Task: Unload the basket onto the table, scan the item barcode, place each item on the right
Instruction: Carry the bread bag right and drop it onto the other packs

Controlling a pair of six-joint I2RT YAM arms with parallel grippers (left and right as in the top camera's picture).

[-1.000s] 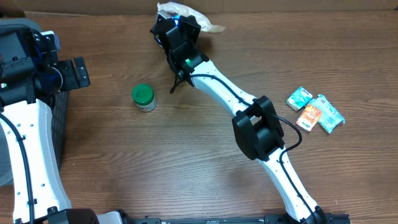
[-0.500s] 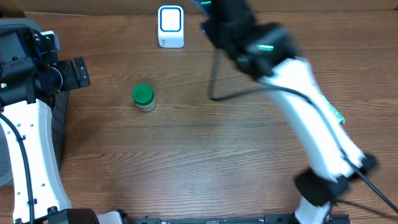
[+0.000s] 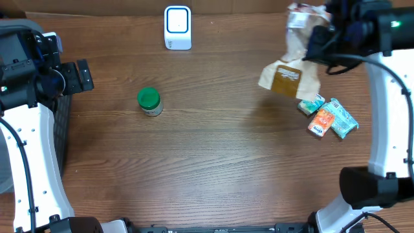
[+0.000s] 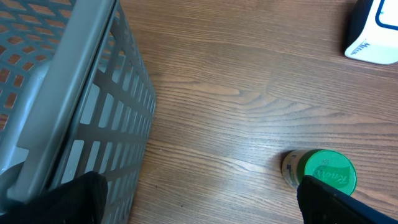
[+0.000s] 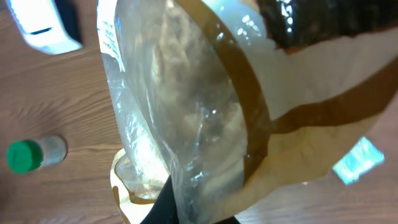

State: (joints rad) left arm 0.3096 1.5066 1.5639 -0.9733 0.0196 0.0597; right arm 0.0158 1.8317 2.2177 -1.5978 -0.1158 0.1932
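Grips the bag (image 3: 294, 65) by its middle with the right tool (image 3: 321, 33), jaws pressed together on it, at the upper right of the overhead frame. Hangs it off the bench (image 3: 213, 162), long axis running past the tool down toward the lower left, tan-and-brown label end lowest. Shows, in the right wrist view, clear film with pale contents behind it; cannot tell what they are.

Counts one bag, one white scanner (image 3: 177, 27) standing at top centre, one green-lidded jar (image 3: 150, 101) upright left of centre, and three small packets (image 3: 321, 121) clustered just below the bag near the right edge, touching one another.

Holds the left tool (image 3: 82, 74) spread wide on nothing, at the upper left, beside one grey mesh basket (image 4: 74, 93); cannot tell what lies inside it.
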